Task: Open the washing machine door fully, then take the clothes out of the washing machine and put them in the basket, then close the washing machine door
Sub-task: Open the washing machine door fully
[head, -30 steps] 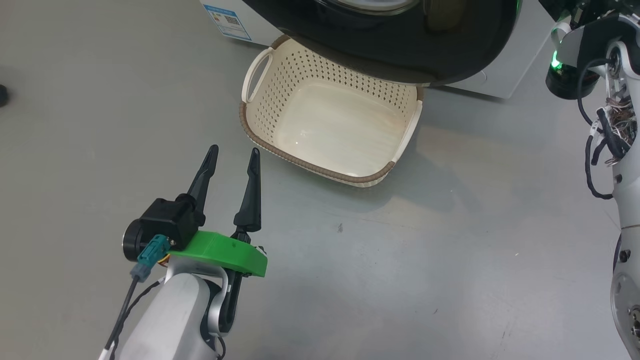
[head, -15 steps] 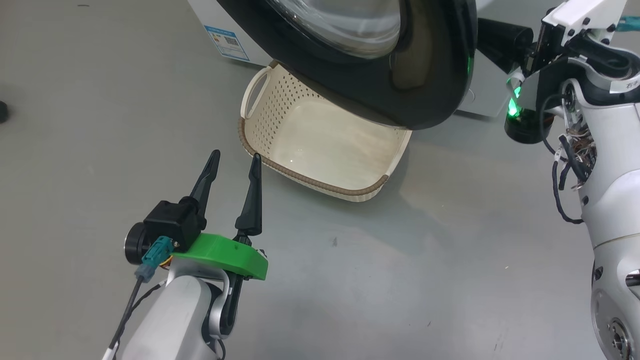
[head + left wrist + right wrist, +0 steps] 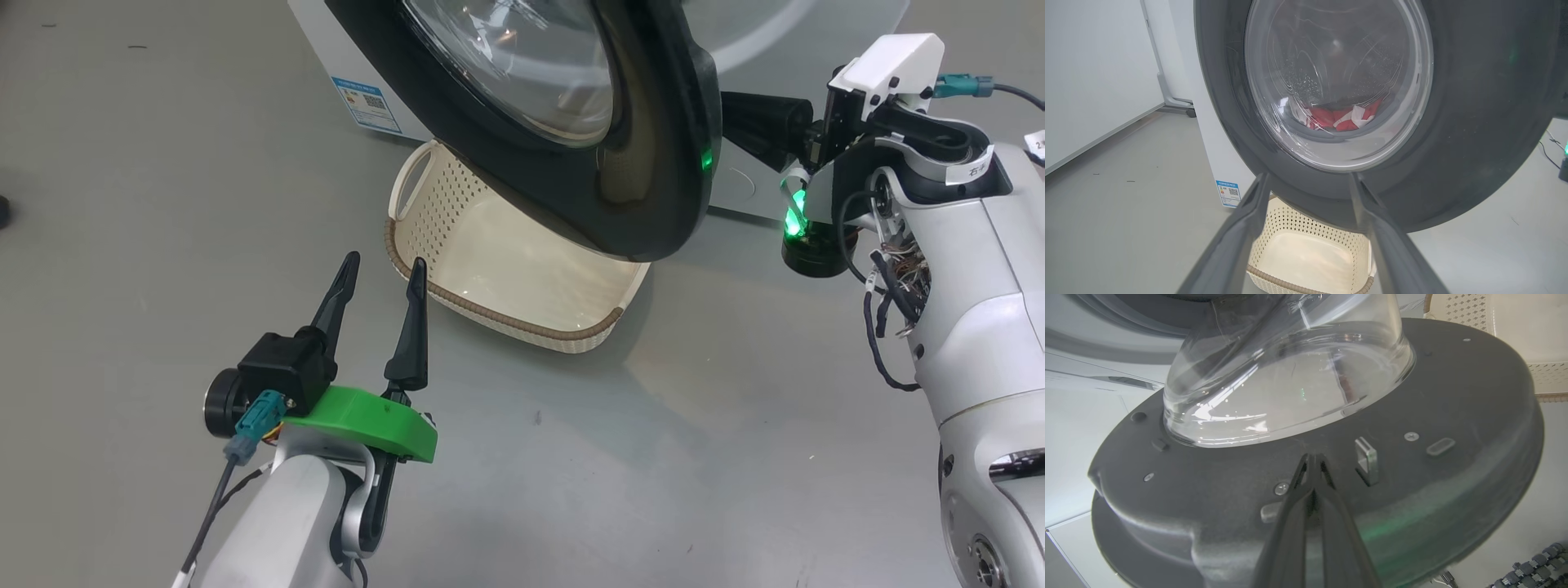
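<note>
Left gripper (image 3: 386, 258): hung over the grey floor (image 3: 735, 457), its two dark fingers spread apart with nothing between them.
Blue label (image 3: 367, 104): beyond the left gripper's fingertips and a little to their left, on the white side of the washing machine (image 3: 1218, 159).
Basket (image 3: 445, 208): on the floor just ahead and to the right of the left gripper's fingertips. Its brown near rim was close to the right fingertip but apart from it, and nothing lay inside. Its far part was tucked under the door.
Washing machine door (image 3: 629, 180): swung partly out from the machine, above the basket and straight ahead of the left gripper. In the left wrist view the glossy black rim rose beyond both fingers.
Glass bowl (image 3: 522, 65): at the door's centre, ahead of and above the left gripper.
Clothes (image 3: 1337, 118): red with white trim, low in the drum. They were seen through the glass, well beyond the left gripper and behind the door.
Right gripper (image 3: 1312, 457): fingers pressed together, gripping nothing. The tips were at the door's dark inner face, seemingly touching it, just below the base of the glass bowl.
Latch tongue (image 3: 1365, 461): just right of the right gripper's tips, on the same inner face.
</note>
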